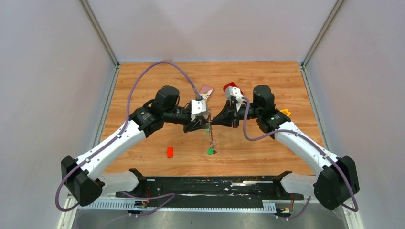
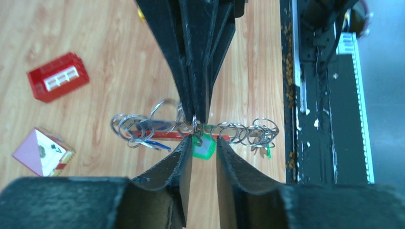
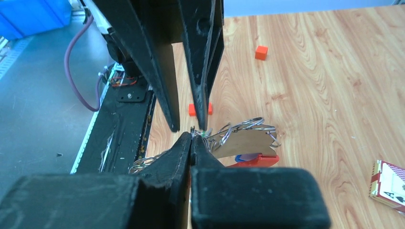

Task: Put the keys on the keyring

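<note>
Grey keyring (image 1: 211, 140) long axis far-near, grn key (image 1: 210, 151) near end.

- keyring (image 2: 239, 133): bright, shiny metal rings.
- keys (image 2: 203, 150): one head of glossy green plastic.
- counter (image 2: 95, 38): smooth wood grain, faint sheen.
- left tool (image 2: 204, 145): matt black, grainy surface.
- red brick (image 2: 57, 76): glossy plastic.

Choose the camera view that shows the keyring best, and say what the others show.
Left wrist: the keyring stretches across the picture, its silver rings clear one by one. The top external view shows only a thin hanging strand. The right wrist view shows a few rings; its own fingers hide the rest.
</note>
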`<state>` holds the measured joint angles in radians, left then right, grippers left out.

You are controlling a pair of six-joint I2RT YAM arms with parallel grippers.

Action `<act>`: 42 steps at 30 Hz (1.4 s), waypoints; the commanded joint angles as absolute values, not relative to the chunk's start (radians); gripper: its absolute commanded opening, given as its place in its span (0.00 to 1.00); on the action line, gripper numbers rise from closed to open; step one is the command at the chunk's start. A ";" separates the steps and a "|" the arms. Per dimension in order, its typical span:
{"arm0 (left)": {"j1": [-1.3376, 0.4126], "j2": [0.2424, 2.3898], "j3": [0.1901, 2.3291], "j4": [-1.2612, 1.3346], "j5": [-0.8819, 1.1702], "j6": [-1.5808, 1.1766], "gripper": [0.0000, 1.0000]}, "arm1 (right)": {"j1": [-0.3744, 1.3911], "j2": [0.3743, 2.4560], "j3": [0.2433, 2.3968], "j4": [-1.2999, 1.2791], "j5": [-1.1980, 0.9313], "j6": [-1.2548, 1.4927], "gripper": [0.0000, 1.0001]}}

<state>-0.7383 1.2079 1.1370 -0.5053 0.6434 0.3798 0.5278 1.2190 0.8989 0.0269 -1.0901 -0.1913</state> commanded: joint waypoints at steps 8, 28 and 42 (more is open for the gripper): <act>-0.635 1.118 1.013 -0.116 0.944 0.266 0.39 | 0.477 1.163 0.898 0.337 -1.193 0.071 0.00; -0.635 1.116 0.978 -0.116 0.912 0.256 0.28 | 0.466 1.169 0.887 0.340 -1.187 0.067 0.00; -0.635 1.159 0.977 -0.114 0.933 0.224 0.00 | 0.462 1.168 0.889 0.330 -1.172 0.058 0.00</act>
<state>-0.6342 1.1370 0.9752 -0.1371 0.9089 0.2447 0.4679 1.1877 0.8806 0.2871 -1.1717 0.0586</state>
